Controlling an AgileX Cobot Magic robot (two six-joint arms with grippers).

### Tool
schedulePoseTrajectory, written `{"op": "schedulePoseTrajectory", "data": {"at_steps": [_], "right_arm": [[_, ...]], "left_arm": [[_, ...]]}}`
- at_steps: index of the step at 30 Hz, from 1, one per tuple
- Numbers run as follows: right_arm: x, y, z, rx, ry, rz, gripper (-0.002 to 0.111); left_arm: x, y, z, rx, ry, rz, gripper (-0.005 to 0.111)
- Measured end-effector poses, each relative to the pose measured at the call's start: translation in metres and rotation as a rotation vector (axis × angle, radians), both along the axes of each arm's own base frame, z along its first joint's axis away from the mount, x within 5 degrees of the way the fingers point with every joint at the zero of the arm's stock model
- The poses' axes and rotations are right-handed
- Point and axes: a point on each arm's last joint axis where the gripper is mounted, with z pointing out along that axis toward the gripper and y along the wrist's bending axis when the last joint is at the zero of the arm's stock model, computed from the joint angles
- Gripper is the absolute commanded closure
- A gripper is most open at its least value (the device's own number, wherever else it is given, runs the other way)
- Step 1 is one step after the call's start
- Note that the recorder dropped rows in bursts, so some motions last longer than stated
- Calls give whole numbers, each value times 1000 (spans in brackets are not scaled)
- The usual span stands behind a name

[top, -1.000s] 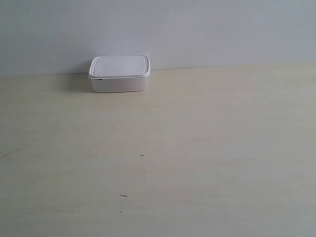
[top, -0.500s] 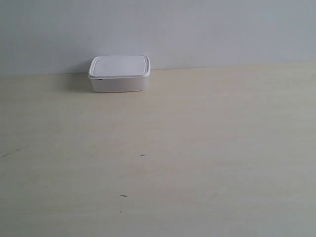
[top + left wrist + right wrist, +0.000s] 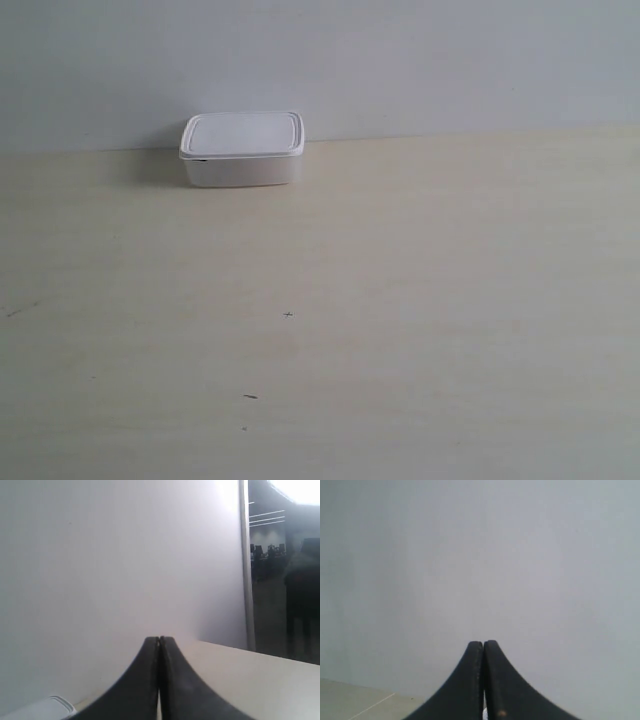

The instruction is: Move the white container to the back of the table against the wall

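We see the white container (image 3: 242, 148) resting on the surface (image 3: 420, 300) at about 11 o'clock from the middle of the exterior view. Its lid is on and it sits upright. Its rear edge meets the line where the surface joins the wall (image 3: 420, 60), so it appears to stand against the wall, though we cannot tell whether they touch. A few small dark specks (image 3: 288, 315) lie on the surface toward 6 o'clock, well apart from the container. No arm shows in the exterior view.

In the left wrist view, the left tool (image 3: 159, 645) has its two dark fingers pressed together with nothing between them. A white corner of the container shows near it, apart from the fingers. In the right wrist view, the right tool (image 3: 483, 647) is likewise closed on nothing and faces the plain wall.
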Motion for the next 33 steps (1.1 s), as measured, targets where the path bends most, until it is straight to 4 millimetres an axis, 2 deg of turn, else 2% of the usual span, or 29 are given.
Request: {"op": "schedulePoseTrajectory", "data": {"at_steps": [4, 6, 10, 14, 22, 27, 30, 33], "right_arm": [[-7, -16, 6, -13, -90, -120, 108], [-5, -24, 6, -21, -99, -235, 108], [-13, -42, 10, -22, -156, -442, 108], [-30, -52, 14, 2, -222, -559, 108], [-29, -49, 11, -21, -193, -533, 108], [-21, -41, 0, -164, -115, -474, 108], [-15, -39, -12, -208, -77, -469, 108], [-9, -37, -33, -268, -28, -466, 108]], "left_arm": [[0, 15, -22, 2, 2, 168, 107], [4, 26, -36, 15, 27, 335, 107], [6, 38, -39, 16, 34, 501, 107], [6, 38, -39, 16, 35, 508, 107], [6, 38, -40, 17, 37, 508, 107], [7, 37, -46, 48, 103, 496, 107], [7, 37, -48, 60, 126, 492, 107], [5, 37, -48, 58, 122, 491, 107]]}}
